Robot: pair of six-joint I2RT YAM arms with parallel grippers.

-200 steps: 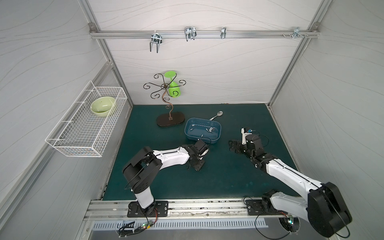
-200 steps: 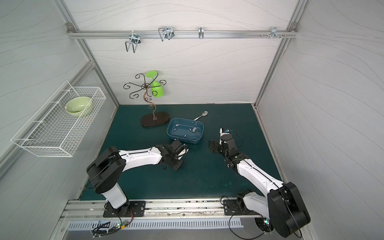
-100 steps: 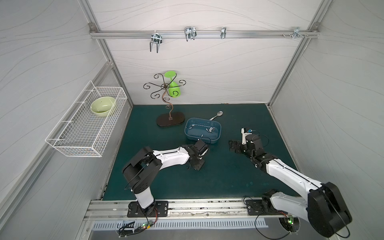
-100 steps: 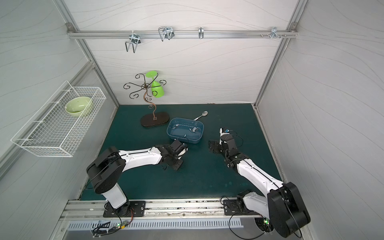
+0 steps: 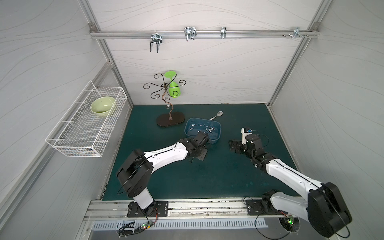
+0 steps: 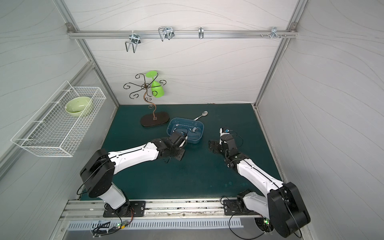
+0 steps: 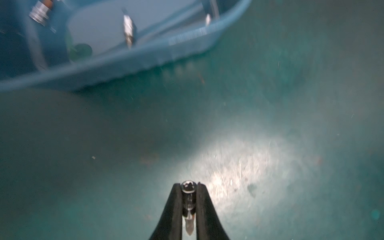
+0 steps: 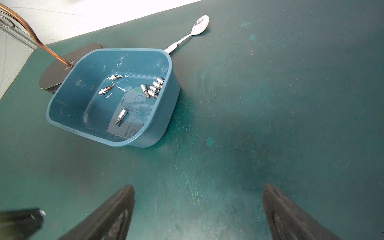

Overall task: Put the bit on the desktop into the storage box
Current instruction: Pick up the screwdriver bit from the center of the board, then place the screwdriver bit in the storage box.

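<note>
Bit (image 7: 188, 204): one, pinched between the closed jaws of the left gripper (image 7: 188, 186), above the desktop (image 7: 104, 135), just short of the storage box (image 7: 135, 62). Other bits (image 8: 152, 88) lie inside the box. Right gripper (image 8: 197, 193): jaws wide, empty. Outstanding, probably: carry over the rim, release.

walls: white panels (image 5: 207, 68) with faint wavy lines | frame: aluminium corner posts (image 5: 294, 62) | back wall: aluminium rail (image 5: 249, 34) carrying metal hooks (image 5: 190, 34) | left wall: white wire basket (image 5: 83, 133) holding pale green bowl (image 5: 102, 106) | light: even, bright
</note>
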